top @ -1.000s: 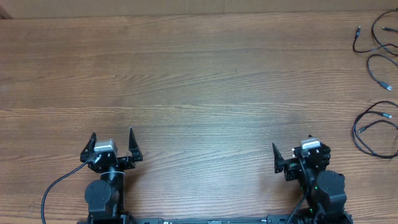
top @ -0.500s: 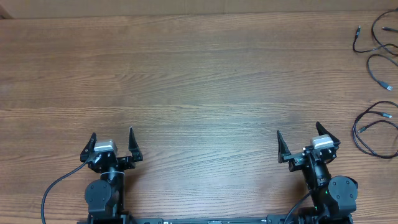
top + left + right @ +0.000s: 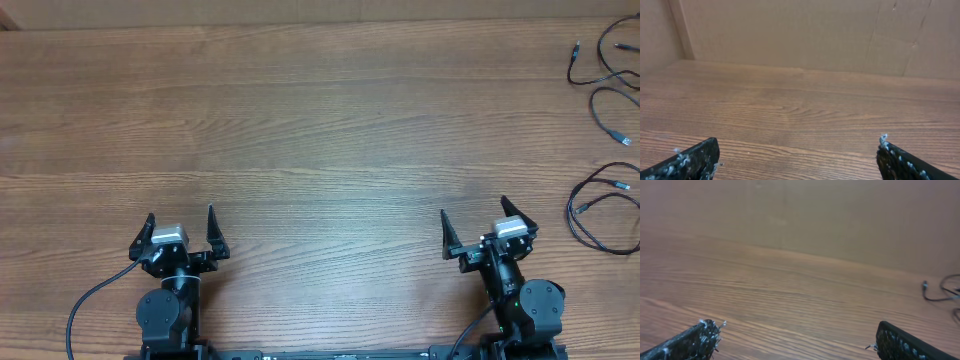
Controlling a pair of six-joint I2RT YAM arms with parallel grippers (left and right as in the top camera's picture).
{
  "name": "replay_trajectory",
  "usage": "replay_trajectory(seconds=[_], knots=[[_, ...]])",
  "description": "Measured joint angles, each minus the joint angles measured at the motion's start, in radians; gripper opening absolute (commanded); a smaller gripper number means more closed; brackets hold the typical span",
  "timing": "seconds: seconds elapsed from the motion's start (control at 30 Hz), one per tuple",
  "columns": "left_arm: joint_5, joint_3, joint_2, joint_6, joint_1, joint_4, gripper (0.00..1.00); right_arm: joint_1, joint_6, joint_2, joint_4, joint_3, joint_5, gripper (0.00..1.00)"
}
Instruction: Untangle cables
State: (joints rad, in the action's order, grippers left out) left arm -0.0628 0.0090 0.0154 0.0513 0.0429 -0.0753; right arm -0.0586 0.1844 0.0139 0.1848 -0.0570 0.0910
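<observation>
Both arms sit at the near edge of the desk (image 3: pixel 320 120). The left claw (image 3: pixel 180 214) is spread wide and holds nothing, and the right claw (image 3: pixel 473 208) is spread wide and empty too. The cables (image 3: pixel 571 211) lie in loose black loops along the far right edge, partly out of the overhead view and well apart from both claws. The right arm looks like the one to send. Best to aim for a single strand near a plug end, clear of any crossing, then pinch low and lift gently so the neighbouring loops don't drag along.

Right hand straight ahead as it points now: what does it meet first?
Nothing close: ahead of the right hand is bare table, probably up to the cardboard wall. The cables lie off right.
</observation>
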Motion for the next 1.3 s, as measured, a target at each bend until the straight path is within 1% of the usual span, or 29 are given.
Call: replay_trajectory(seconds=[0.27,0.47,0.57,0.7,1.3], knots=[[0.000,0.000,0.000,0.000,0.000,0.000,1.00,0.019,0.000,0.000,-0.003,0.000,-0.100,1.00],[0.000,0.000,0.000,0.000,0.000,0.000,1.00,0.020,-0.013,-0.001,-0.080,0.002,-0.132,1.00],[0.000,0.000,0.000,0.000,0.000,0.000,0.99,0.020,-0.073,-0.001,-0.045,0.002,-0.160,1.00],[0.000,0.000,0.000,0.000,0.000,0.000,1.00,0.023,-0.117,-0.001,-0.009,0.002,-0.184,1.00],[0.000,0.000,0.000,0.000,0.000,0.000,1.00,0.026,-0.144,-0.001,-0.008,0.002,-0.196,1.00]])
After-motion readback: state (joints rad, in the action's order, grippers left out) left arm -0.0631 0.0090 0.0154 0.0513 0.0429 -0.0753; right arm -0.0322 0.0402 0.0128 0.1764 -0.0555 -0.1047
